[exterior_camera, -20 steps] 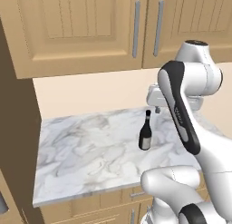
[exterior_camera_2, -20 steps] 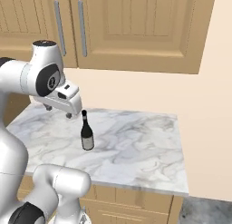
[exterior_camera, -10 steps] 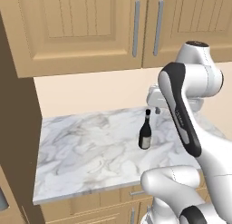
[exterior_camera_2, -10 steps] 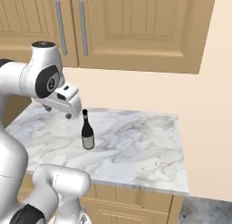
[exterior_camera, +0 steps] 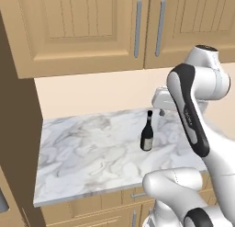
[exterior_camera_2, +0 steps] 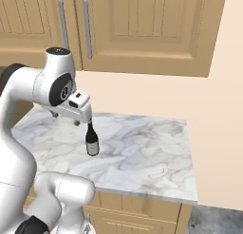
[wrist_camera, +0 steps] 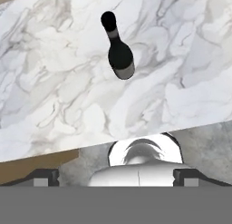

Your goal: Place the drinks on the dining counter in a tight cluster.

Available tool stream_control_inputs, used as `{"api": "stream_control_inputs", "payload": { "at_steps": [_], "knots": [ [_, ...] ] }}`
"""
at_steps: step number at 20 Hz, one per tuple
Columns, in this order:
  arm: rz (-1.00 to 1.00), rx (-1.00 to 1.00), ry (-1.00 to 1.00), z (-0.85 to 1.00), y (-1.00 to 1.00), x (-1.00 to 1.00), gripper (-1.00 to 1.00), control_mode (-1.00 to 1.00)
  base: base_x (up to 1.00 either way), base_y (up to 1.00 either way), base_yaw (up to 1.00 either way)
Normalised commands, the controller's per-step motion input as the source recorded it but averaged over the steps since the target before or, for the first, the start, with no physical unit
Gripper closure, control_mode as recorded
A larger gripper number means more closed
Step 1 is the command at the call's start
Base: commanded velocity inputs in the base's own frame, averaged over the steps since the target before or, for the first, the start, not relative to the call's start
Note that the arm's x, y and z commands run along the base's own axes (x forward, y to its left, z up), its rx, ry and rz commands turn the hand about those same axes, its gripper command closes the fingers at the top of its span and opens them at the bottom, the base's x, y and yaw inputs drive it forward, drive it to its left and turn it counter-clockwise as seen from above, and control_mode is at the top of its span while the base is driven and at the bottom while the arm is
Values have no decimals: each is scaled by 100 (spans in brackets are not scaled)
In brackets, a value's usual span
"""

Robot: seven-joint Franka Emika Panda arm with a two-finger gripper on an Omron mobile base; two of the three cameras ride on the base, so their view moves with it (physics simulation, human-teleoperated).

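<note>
Wine bottle, left base view: dark wine bottle [exterior_camera: 147, 132] with a pale label stands upright on the short marble counter [exterior_camera: 92, 152], right of its middle, roughly midway between the near edge and the wall.
Gripper, left base view: gripper [exterior_camera: 161, 112] hangs above the counter, just right of the bottle's neck and beyond it, apart from it; jaw spread hard to read from this side.
Cabinets, left base view: tan wood wall cabinets [exterior_camera: 92, 28] with long grey handles hang over the counter.
Wine bottle, right base view: same bottle [exterior_camera_2: 91, 139] stands upright on the marble counter [exterior_camera_2: 142, 152], left of its middle.
Gripper, right base view: gripper [exterior_camera_2: 66, 119] sits low at the end of the white arm, just left of the bottle's top and slightly above it; nothing held.
Wine bottle, hand view: bottle [wrist_camera: 118, 47] seen from above, cap toward the upper left, on the marble top [wrist_camera: 54, 82].
Gripper, hand view: finger tips [wrist_camera: 45, 177] sit wide apart at the bottom corners, nothing between them.
</note>
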Motion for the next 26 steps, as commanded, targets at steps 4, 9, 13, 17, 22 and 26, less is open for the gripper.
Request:
{"api": "stream_control_inputs", "payload": {
  "at_steps": [4, 9, 13, 17, 22, 26],
  "knots": [
    [9, 14, -16, -49, -48, 26, -100, -100, 0, 0, 0],
    [12, 12, -28, -45, -28, 43, -100, -100, 0, 0, 0],
    [16, 10, -28, -41, -21, 57, -100, -100, 0, 0, 0],
    [22, 6, -8, -5, -5, 67, -100, -100, 0, 0, 0],
    [22, -5, 5, 10, 0, 70, -100, -100, 0, 0, 0],
    [4, -9, 2, 0, -1, 69, -100, -100, 0, 0, 0]
  ]
}}
